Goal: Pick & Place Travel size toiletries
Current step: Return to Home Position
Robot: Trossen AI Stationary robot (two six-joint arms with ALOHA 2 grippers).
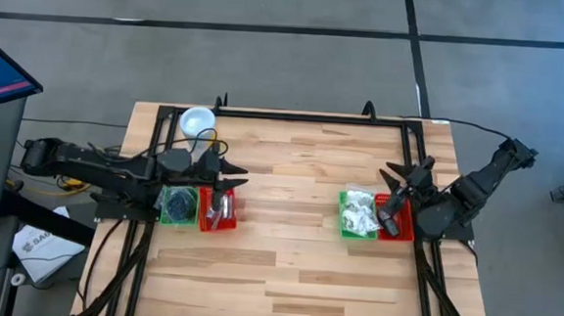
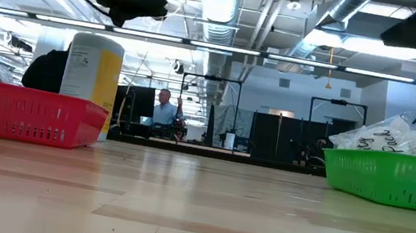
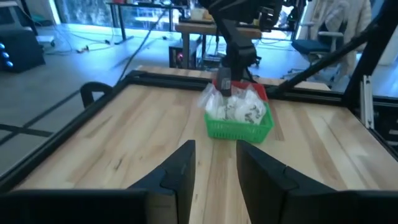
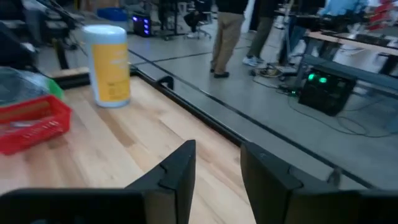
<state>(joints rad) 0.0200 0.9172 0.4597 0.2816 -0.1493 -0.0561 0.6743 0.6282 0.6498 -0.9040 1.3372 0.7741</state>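
In the high view, white sachets [image 1: 359, 212] with dark print fill the right green tray [image 1: 342, 220]. Dark round discs [image 1: 178, 205] lie in the left green tray, and silvery tubes [image 1: 221, 209] lie in the left red tray [image 1: 204, 218]. My left gripper [image 1: 242, 175] hovers open above the left trays, its fingers pointing toward the table's right [image 3: 216, 146]. My right gripper [image 1: 386, 182] hovers open above the right trays, pointing toward the table's left [image 4: 217, 146]. Neither one holds anything. The left wrist view shows the sachets [image 3: 236, 107] heaped in the green tray, with the right arm above them.
A yellow cylinder with a white top [image 1: 197, 123] stands near the far left corner, behind the left trays [image 2: 92, 74]. A red tray [image 1: 403, 220] sits to the right of the sachet tray. Bare wood [image 1: 286, 256] lies between the tray pairs and toward the near edge. People stand in the room beyond.
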